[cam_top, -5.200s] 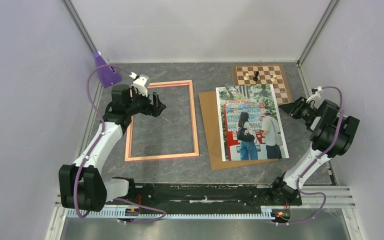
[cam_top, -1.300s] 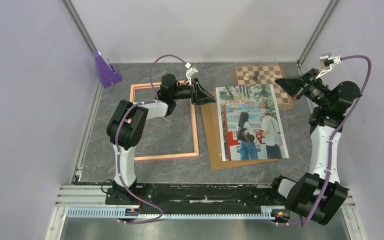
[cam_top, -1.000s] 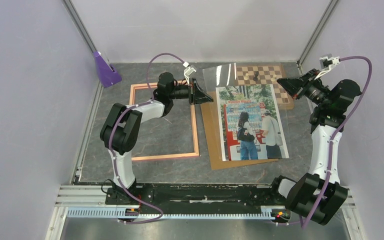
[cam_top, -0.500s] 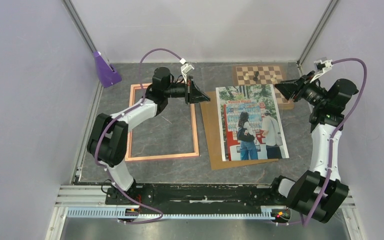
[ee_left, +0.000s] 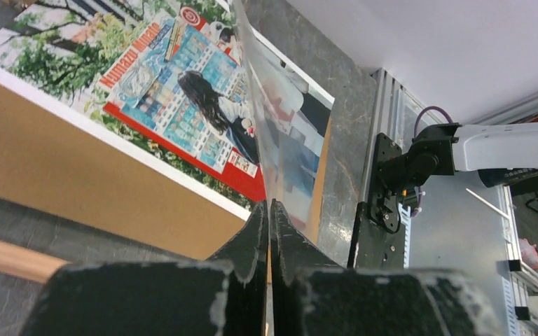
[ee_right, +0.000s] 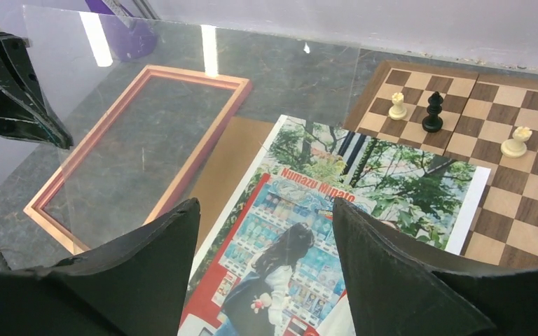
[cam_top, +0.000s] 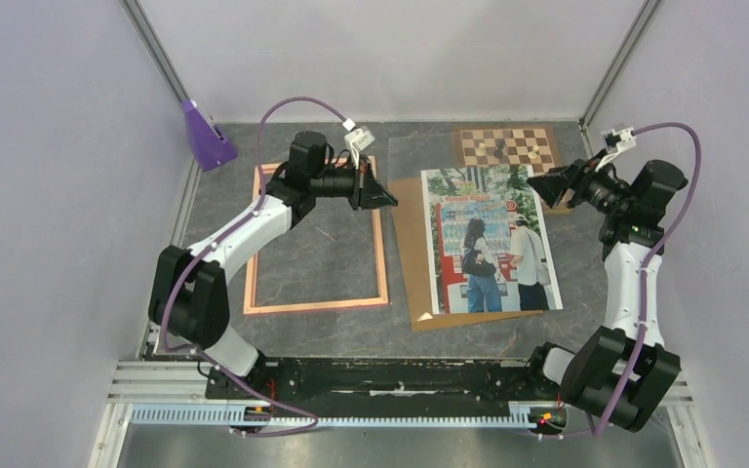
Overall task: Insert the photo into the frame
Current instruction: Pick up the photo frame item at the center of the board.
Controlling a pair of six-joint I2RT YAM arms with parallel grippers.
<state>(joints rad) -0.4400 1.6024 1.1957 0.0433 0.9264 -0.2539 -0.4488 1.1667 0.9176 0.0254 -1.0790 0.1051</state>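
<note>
Our left tool pinched the pane by one edge; the right tool gaped, empty. The photo lay on the board beside the frame. Held one-sided, the pane could sag and slip.

Colours as I read them from my remote station. Photo: red vending machine, blue jeans, dark hair, green foliage (thin white border). Frame: salmon-pink. Backing board: plain brown. Chessboard: brown-and-cream checks. Table: dark grey, marbled. Clear sheet: colourless, with white glare streaks. Wedge: purple.
</note>
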